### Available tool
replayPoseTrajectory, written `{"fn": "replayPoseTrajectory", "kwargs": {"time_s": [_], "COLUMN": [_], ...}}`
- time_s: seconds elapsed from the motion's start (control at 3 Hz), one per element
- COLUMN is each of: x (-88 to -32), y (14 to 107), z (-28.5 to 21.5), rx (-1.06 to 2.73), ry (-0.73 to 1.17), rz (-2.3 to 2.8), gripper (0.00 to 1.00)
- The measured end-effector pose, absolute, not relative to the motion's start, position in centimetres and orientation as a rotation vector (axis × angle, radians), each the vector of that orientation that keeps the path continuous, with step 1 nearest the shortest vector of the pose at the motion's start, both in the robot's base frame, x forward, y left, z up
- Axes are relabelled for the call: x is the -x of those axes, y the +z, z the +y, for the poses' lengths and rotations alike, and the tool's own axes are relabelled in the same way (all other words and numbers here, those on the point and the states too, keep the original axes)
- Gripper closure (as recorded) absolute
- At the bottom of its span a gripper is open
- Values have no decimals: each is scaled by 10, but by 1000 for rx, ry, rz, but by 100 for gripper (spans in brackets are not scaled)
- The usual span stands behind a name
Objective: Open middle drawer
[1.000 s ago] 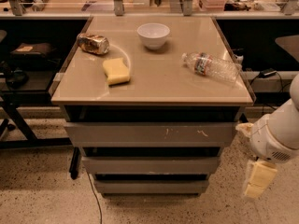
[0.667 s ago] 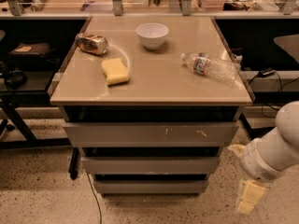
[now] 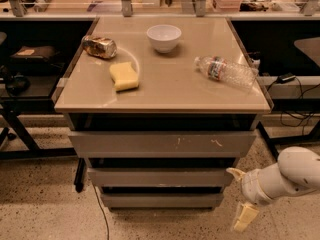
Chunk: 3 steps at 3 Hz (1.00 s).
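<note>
Camera view: looks down on a beige flat-topped desk (image 3: 170, 91) over a stack of three grey drawers. Finds the plain grey handle-less middle drawer (image 3: 160, 177) shut, under the wider scratched grey top drawer front (image 3: 150, 143) and above the narrow grey bottom drawer front (image 3: 160, 200). Shows a dark gap above each front, probably the only purchase on a panel with no handle.

Places the white-and-cream robot gripper (image 3: 235, 200) low at the right, just beside the right end of the middle drawer, and apart from it as far as can be told. Shows its cream fingers (image 3: 245, 217) spread apart and holding nothing, the upper aimed at the drawer's corner, the lower hanging toward the speckled floor (image 3: 45, 204). Likely held so to hook the panel's edge from the side. Judges the pull as not yet begun.

Notes on the desk a white round bowl (image 3: 164, 37), a crushed metal can (image 3: 99, 47), a yellow sponge block (image 3: 123, 76) and a clear plastic bottle (image 3: 226, 71) lying on its side near the right edge. Calls for a gentle pull, since the bottle could roll off.
</note>
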<state>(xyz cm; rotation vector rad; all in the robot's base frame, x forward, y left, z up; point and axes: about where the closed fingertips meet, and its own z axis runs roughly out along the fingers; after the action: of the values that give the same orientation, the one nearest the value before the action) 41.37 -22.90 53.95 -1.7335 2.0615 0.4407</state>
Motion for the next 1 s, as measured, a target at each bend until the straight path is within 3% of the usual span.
{"fn": "replayPoseTrajectory", "kwargs": {"time_s": [1.0], "x": [-425], "y": [493], "z": [-207], "rx": [1763], "ry": [398], "rz": [1988], "gripper": [0]}}
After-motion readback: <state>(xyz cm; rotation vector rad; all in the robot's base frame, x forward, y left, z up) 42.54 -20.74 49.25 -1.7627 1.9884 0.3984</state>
